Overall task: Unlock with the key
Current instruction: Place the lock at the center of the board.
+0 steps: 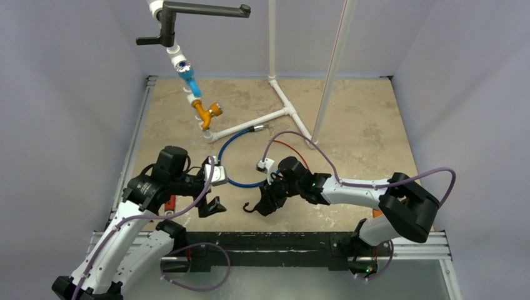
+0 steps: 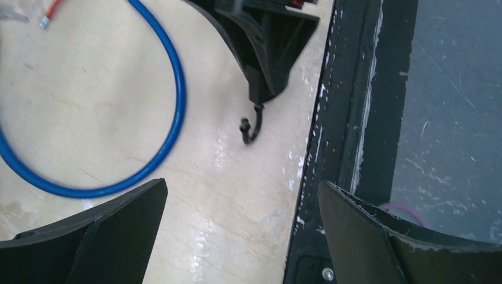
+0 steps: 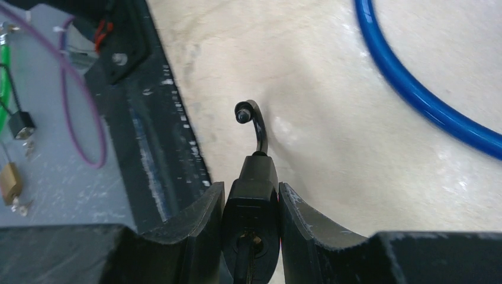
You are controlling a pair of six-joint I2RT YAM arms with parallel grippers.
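Note:
A black lock (image 3: 253, 198) is clamped between the fingers of my right gripper (image 3: 251, 195), which is shut on its body. Its thin curved shackle (image 3: 253, 121) sticks out past the fingertips, free end in the air just above the table. A dark key (image 3: 247, 260) sits in the keyhole facing the camera. In the top view my right gripper (image 1: 265, 201) holds the lock low over the table's near edge. My left gripper (image 1: 212, 206) hangs open just left of it with nothing between its fingers (image 2: 118, 219). The left wrist view shows the shackle (image 2: 251, 127) ahead.
A blue cable loop (image 1: 232, 164) lies on the table behind both grippers. A white pipe frame (image 1: 275, 115) with an orange and blue valve (image 1: 203, 106) stands at the back. The black rail (image 1: 281, 240) runs along the near edge. A small brass padlock (image 3: 9, 180) lies beyond it.

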